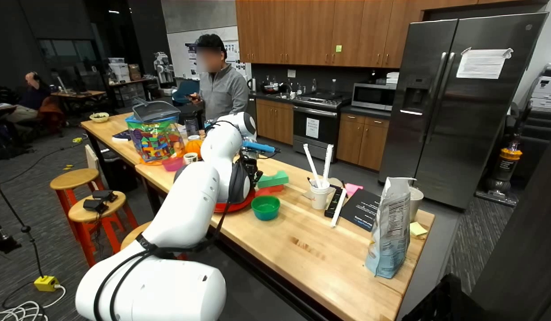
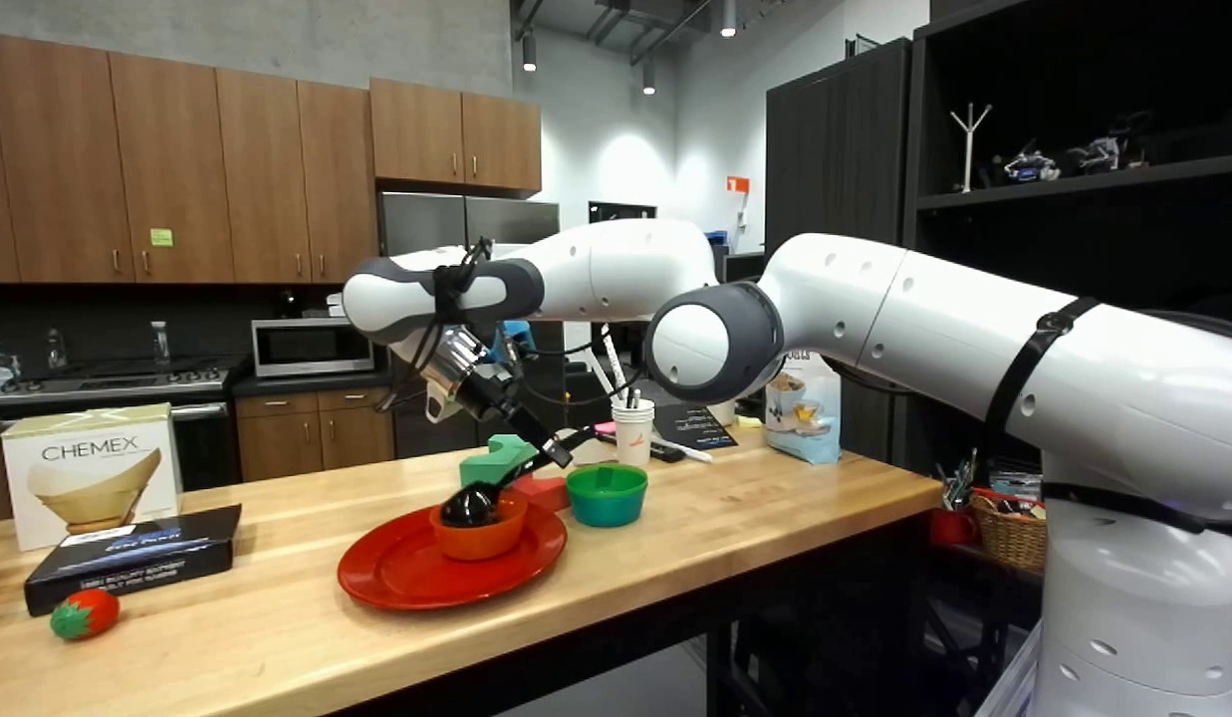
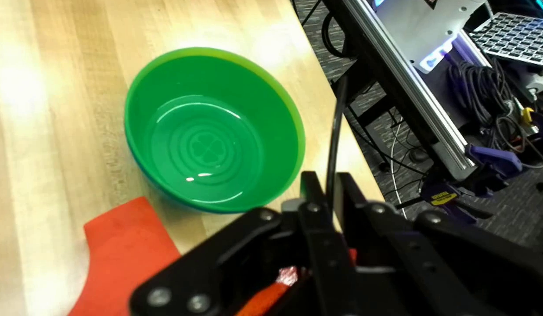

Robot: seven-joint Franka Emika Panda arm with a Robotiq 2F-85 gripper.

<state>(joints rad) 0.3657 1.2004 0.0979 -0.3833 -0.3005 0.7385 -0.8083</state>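
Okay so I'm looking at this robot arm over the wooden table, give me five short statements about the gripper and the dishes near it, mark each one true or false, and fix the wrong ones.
1. The gripper holds a black ladle by its handle. True.
2. The ladle's head hangs in the air, clear of every dish. False: it is inside the orange bowl.
3. The orange bowl stands on the red plate. True.
4. The green bowl stands upright with its opening facing up. True.
5. The green bowl sits on the red plate. False: it stands beside the plate, on the wooden table.
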